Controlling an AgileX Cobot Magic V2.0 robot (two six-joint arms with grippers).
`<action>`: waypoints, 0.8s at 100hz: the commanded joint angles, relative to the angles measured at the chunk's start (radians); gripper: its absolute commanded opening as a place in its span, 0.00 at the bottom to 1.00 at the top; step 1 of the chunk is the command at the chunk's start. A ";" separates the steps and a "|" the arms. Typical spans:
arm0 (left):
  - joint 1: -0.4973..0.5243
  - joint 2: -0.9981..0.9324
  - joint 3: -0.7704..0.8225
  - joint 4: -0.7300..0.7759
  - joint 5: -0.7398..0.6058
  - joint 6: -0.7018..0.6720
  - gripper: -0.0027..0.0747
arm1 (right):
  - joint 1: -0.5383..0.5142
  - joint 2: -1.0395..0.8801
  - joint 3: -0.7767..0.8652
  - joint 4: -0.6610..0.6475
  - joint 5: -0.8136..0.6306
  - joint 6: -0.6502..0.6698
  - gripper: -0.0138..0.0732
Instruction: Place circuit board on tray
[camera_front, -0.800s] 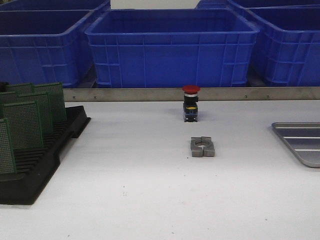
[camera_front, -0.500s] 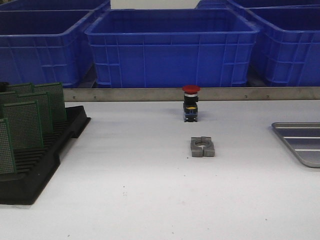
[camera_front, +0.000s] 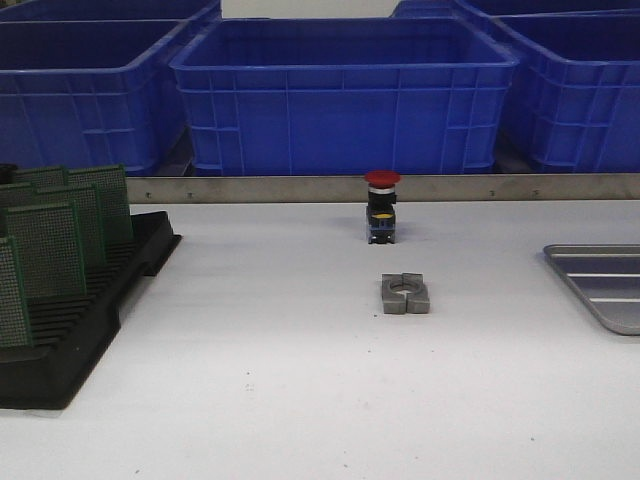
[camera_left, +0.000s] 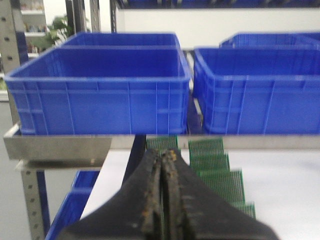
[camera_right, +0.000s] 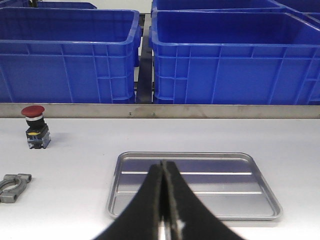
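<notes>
Several green circuit boards (camera_front: 50, 245) stand upright in the slots of a black rack (camera_front: 90, 330) at the table's left. The grey metal tray (camera_front: 600, 280) lies at the right edge, partly cut off, with nothing on the part that shows. Neither gripper appears in the front view. In the left wrist view my left gripper (camera_left: 164, 152) is shut with nothing in it, and the circuit boards (camera_left: 215, 165) stand just beyond its tips. In the right wrist view my right gripper (camera_right: 163, 162) is shut and empty above the near side of the tray (camera_right: 210, 165).
Big blue bins (camera_front: 345, 95) line the back behind a metal rail (camera_front: 300, 188). A red-capped push button (camera_front: 381, 205) stands mid-table, and a grey metal clamp piece (camera_front: 405, 294) lies just in front of it. The button (camera_right: 35, 127) and the clamp (camera_right: 12, 186) also show in the right wrist view.
</notes>
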 joint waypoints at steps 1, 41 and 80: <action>0.003 -0.028 0.015 -0.045 -0.171 -0.010 0.01 | -0.003 -0.022 0.001 0.002 -0.084 -0.005 0.09; 0.003 0.042 -0.342 -0.042 0.292 -0.008 0.01 | -0.003 -0.022 0.001 0.002 -0.084 -0.005 0.09; 0.003 0.443 -0.650 -0.039 0.663 -0.008 0.01 | -0.003 -0.022 0.001 0.002 -0.084 -0.005 0.09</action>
